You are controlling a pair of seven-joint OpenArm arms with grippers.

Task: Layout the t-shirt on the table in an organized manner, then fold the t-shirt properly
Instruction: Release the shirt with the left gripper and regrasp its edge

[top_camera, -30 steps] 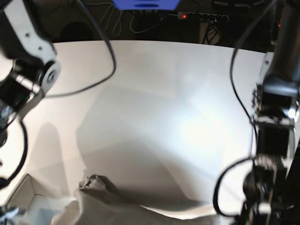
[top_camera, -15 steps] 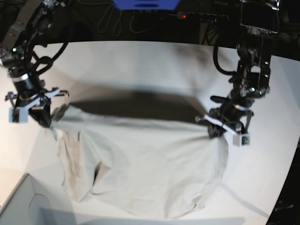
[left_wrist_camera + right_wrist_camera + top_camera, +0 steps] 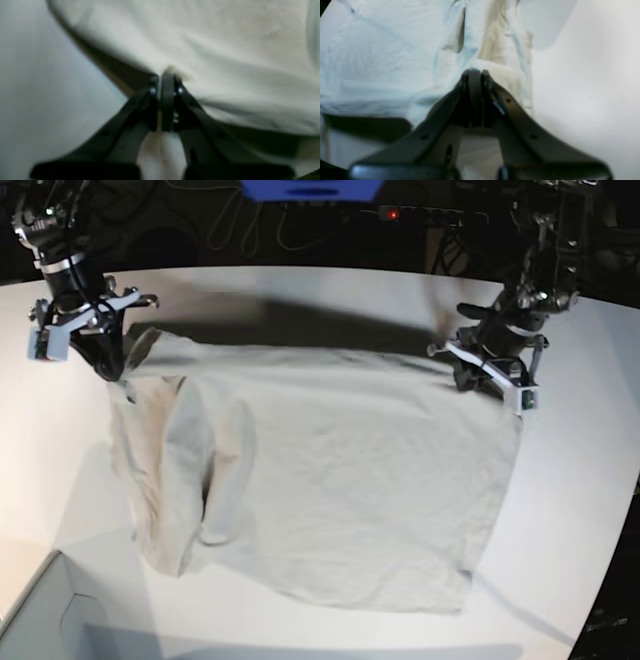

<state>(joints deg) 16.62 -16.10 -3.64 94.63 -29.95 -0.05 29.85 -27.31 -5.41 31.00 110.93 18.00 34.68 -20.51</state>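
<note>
While the t-shirt (image 3: 330,480) drapes onto the table (image 3: 300,295), left pincer (image 3: 478,383) and right pincer (image 3: 112,372) each clamp its edge

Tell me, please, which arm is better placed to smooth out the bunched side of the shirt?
Probably the right. Its claw is shut on the shirt at the corner above the folded-over, rumpled side. The left claw grips the opposite corner, where the cloth already lies flat.
</note>
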